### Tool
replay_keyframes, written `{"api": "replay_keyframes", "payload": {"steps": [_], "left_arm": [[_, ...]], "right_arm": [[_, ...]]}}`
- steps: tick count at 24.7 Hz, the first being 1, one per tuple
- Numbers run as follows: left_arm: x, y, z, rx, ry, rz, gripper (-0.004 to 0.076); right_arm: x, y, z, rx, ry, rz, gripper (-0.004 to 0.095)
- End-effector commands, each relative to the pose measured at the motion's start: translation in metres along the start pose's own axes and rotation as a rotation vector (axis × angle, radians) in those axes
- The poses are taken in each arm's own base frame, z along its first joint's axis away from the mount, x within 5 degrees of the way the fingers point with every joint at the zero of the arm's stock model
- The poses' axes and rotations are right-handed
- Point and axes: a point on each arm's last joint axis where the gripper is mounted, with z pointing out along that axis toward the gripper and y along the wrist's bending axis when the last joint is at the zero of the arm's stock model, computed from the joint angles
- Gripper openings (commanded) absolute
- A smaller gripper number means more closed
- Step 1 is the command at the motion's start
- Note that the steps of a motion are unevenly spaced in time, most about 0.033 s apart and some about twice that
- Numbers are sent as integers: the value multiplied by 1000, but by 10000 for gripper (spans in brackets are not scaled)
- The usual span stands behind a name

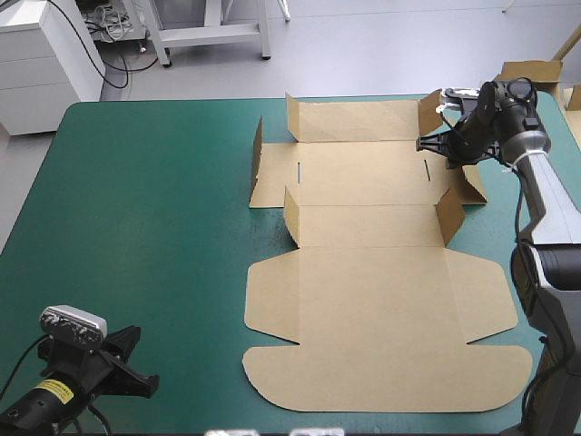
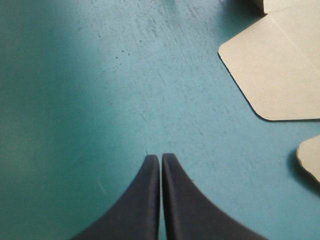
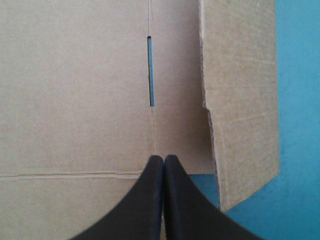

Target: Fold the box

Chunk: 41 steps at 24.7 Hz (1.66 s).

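At the near left corner of the counter [image 1: 136, 200] I see my left claw [image 2: 160, 159]. Its black fingers are pressed together over bare teal-green cover, apart from the box. The brown box [image 1: 381, 300] lies right of centre, stretching from near the far edge to the near edge. Its wide lid panel lies flat toward me, while two long walls lie flat and some end flaps stand raised in the far half. At the far right, my right claw [image 3: 164, 159] is also pressed together and holds nothing. Its tip is over the box's floor panel, just beside a narrow slot [image 3: 150, 70].
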Motion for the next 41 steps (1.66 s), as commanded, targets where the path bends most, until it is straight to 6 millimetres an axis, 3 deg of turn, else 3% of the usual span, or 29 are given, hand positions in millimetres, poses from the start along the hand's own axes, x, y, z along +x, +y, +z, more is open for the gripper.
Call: {"api": "replay_keyframes", "payload": {"steps": [1, 14, 18, 20, 29, 36, 41], "left_arm": [[-12, 0, -3, 0, -79, -19, -8], [-12, 0, -3, 0, -79, -19, -8], [-12, 0, -3, 0, -79, -19, -8], [-12, 0, -3, 0, -79, -19, -8], [-12, 0, -3, 0, -79, -19, -8], [-12, 0, -3, 0, -79, -19, -8], [-12, 0, -3, 0, -79, -19, -8]], "right_arm": [[-7, -2, -32, 4, -101, -6, -16], [-5, -2, -32, 4, -83, -6, -16], [-5, -1, -39, 4, -99, -7, -16], [-5, -2, -51, 6, -126, -7, -16], [10, 0, -141, -4, -311, -38, -16], [24, 2, -185, -1, -405, -44, -16], [38, 3, -203, 1, -430, -46, -16]]}}
